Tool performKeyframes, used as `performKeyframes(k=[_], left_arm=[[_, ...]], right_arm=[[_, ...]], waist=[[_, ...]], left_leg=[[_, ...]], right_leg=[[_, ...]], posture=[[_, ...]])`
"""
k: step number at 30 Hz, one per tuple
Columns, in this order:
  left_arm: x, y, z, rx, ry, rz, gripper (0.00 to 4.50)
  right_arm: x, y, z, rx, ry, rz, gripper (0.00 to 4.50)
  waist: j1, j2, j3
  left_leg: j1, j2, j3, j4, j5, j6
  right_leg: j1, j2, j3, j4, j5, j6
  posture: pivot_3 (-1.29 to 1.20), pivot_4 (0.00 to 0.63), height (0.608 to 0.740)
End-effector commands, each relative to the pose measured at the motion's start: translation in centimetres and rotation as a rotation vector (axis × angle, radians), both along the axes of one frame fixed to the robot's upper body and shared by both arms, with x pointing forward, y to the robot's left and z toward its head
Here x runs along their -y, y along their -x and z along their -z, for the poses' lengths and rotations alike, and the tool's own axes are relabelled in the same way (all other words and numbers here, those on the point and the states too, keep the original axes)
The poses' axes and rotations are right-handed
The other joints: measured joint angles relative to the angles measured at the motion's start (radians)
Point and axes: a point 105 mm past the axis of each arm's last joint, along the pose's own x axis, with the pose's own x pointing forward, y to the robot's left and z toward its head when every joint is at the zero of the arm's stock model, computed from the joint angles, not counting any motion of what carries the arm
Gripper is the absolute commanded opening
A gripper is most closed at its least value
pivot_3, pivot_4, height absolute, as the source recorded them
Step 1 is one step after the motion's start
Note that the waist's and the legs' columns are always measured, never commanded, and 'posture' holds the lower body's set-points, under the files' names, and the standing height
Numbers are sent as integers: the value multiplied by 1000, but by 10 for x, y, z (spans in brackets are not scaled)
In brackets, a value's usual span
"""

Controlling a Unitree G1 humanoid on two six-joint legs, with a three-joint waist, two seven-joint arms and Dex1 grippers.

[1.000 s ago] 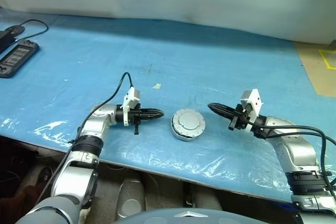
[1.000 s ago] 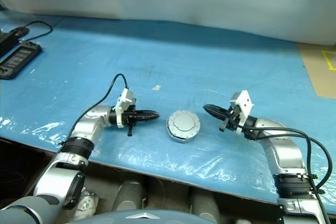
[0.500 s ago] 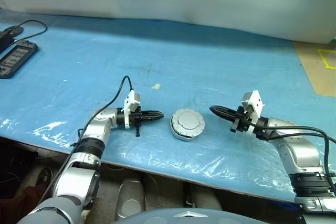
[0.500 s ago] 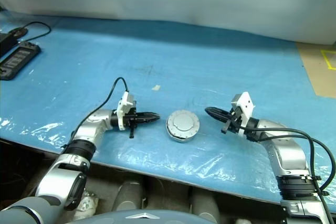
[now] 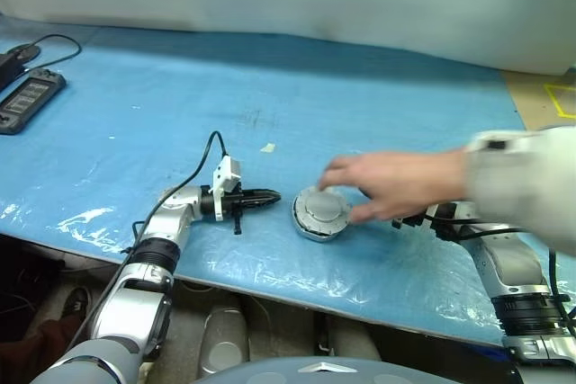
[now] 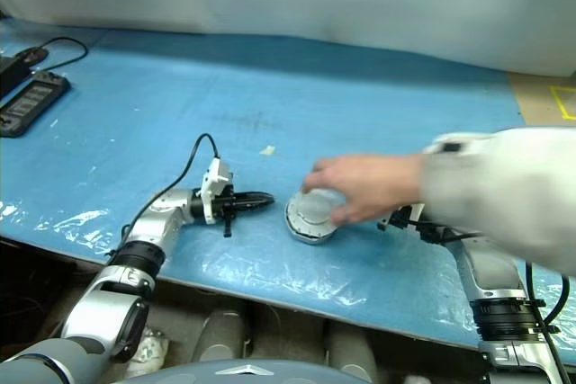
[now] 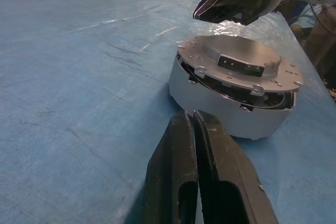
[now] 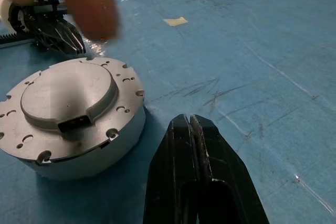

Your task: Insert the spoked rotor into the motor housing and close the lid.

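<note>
I see the motor housing [image 5: 320, 216] on the blue table cover [image 5: 360, 105] between both arms, the lid [image 7: 239, 59] seated on top. A person's hand [image 5: 387, 184] reaches onto it. The left gripper [image 5: 270, 196] has its 2 fingers pressed together, empty; the right gripper [image 8: 192, 129] likewise. My judgement: hold both arms clear of the housing until the hand is gone, then check that the lid sits flush.

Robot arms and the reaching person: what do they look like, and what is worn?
Both arms are silver-grey with black joint rings. Each gripper, left and right, has two tapered black fingers. A white block sits at the left wrist, with a black cable looping off it. The person's hand comes from a pale sleeve.
</note>
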Motion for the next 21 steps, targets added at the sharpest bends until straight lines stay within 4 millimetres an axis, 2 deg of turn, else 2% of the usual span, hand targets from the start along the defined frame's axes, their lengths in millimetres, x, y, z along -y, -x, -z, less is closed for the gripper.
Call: performKeyframes(k=[1,21], left_arm=[[3,-6,-11,42,2,-1,152],[3,-9,-19,49,-5,-7,152]], right_arm=[[-1,-8,-14,65,-7,-3,0],[-8,-3,-10,43,-40,-21,0]], waist=[[0,0,0],[0,0,0]], left_leg=[[0,0,0,1,0,0],[0,0,0,1,0,0]], right_leg=[[0,0,0,0,0,0],[0,0,0,1,0,0]], posture=[[0,150,740],[0,150,740]])
